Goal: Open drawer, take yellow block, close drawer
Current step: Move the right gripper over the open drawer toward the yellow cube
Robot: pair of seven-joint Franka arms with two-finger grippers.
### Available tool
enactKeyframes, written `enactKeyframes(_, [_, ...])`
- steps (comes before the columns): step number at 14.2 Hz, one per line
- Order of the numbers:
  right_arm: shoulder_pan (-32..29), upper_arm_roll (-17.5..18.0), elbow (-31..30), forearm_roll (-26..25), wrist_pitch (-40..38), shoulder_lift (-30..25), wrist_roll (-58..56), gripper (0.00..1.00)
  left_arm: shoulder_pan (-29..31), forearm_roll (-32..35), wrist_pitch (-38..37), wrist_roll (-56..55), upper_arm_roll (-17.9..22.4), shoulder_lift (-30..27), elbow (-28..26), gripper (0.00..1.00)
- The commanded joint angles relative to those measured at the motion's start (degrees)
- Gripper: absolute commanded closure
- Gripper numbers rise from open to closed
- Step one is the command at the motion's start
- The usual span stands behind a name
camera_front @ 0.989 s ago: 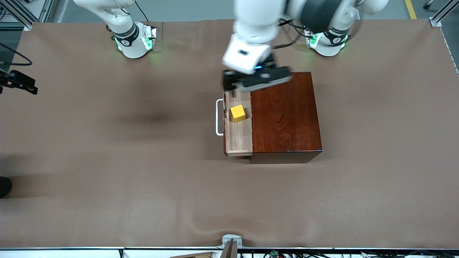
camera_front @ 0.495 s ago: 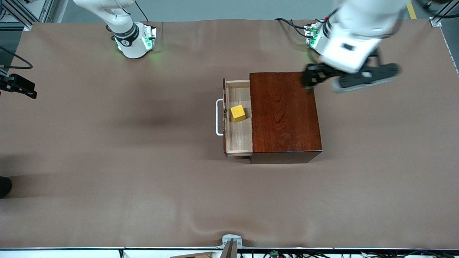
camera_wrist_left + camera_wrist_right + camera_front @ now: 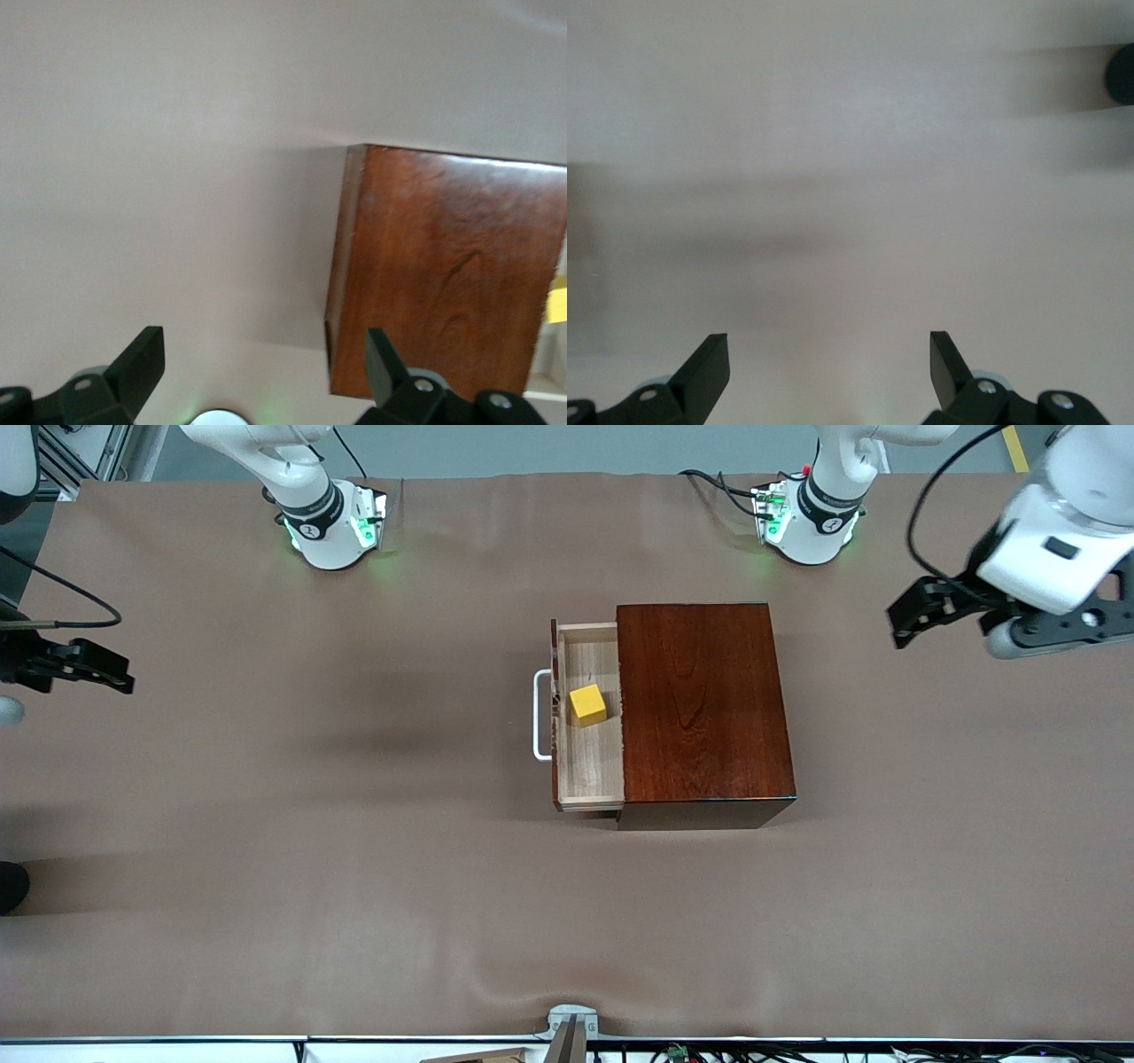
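Here the drawer [image 3: 589, 717] stands pulled partway out of the dark brown box [image 3: 700, 704], which sits near the middle of the counter [image 3: 266, 824]. The drawer opens toward the right arm's end of the counter, and its white handle [image 3: 539, 716] shows clear of the box. The yellow block [image 3: 587, 704] lies on the drawer's floor, near the handle side and closer to the edge where the arm bases stand than to the front camera's edge. Nothing touches the block.

The left end effector [image 3: 912, 615] hangs over bare counter near the edge at the left arm's end, well apart from the box. In the left wrist view its fingers [image 3: 142, 363] stand wide apart with nothing between them, and the box [image 3: 443, 266] shows past them, with a sliver of the block [image 3: 558, 305] at the picture's edge.

The right end effector [image 3: 102, 673] is over the counter's edge at the right arm's end, well apart from the drawer. In the right wrist view its fingers [image 3: 709, 363] are spread wide and empty, with only bare counter [image 3: 850, 177] under them.
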Motion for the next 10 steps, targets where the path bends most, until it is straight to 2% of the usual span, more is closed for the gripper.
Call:
enactKeyframes(1, [0.25, -0.18, 3.44, 1.91, -0.79, 2.47, 1.62, 0.0, 5.37, 0.8, 4.33, 5.96, -2.76, -7.65, -11.24, 0.0])
enactKeyframes(3, [0.86, 0.08, 3.35, 2.44, -0.88, 2.56, 12.72, 0.0, 8.64, 0.8, 8.73, 9.32, -4.52, -12.84, -18.72, 0.0])
enactKeyframes(4, [2.34, 0.08, 3.35, 2.44, -0.88, 2.65, 18.35, 0.0, 8.65, 0.8, 9.09, 9.42, -4.96, -13.99, -20.23, 0.0])
enactKeyframes(7, [6.3, 0.08, 2.91, 2.53, -1.23, 3.35, 29.01, 0.0, 8.47, 0.8, 8.04, 9.77, -5.4, -14.44, -19.63, 0.0])
enactKeyframes(10, [8.51, 0.08, 2.91, 7.08, -1.23, 4.93, 41.05, 0.0, 8.65, 0.71, 7.96, 12.23, -5.14, -14.1, -19.1, 0.0])
